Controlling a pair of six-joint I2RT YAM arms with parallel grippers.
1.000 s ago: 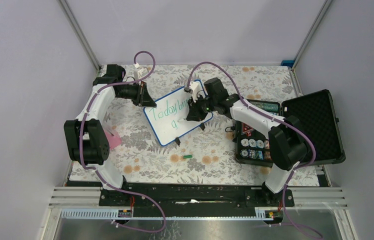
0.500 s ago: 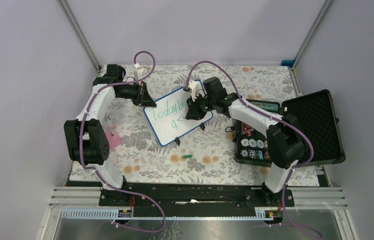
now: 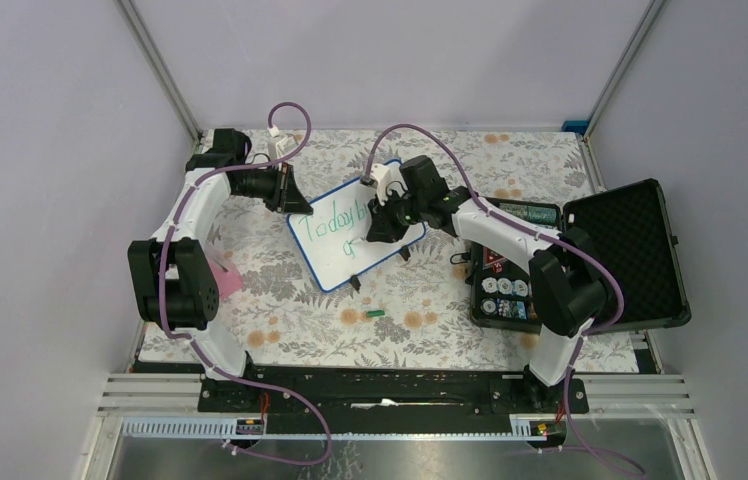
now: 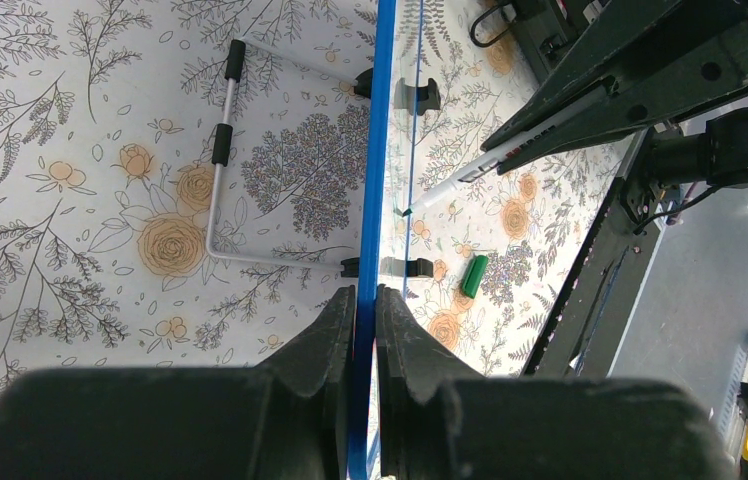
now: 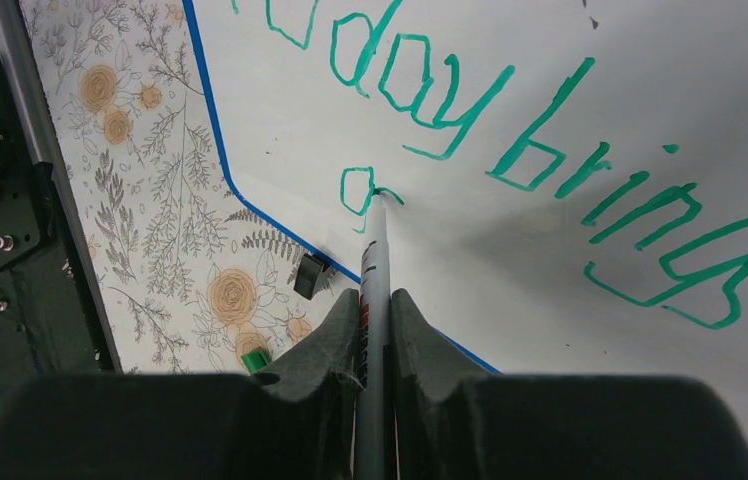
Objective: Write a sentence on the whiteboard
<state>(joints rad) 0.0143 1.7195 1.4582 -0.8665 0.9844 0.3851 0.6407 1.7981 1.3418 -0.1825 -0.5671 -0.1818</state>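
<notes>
A blue-framed whiteboard [image 3: 345, 240] stands tilted on the floral table, with "Today brings" in green and a "g" begun on a second line [image 5: 358, 192]. My left gripper [image 3: 290, 196] is shut on the board's blue edge [image 4: 367, 200]; its jaws pinch the frame from both sides. My right gripper [image 3: 382, 224] is shut on a grey marker [image 5: 375, 260], whose green tip touches the board just right of the second-line letter. The marker also shows in the left wrist view [image 4: 480, 160].
The marker's green cap [image 3: 376, 313] lies on the table in front of the board. An open black case [image 3: 640, 250] with batteries and small parts sits at the right. A pink object [image 3: 228, 280] lies by the left arm. The board's wire stand [image 4: 220, 150] rests behind it.
My right gripper and marker have shifted slightly left along the board, extending the stroke by the second-line letter. The left arm and board have not moved.
</notes>
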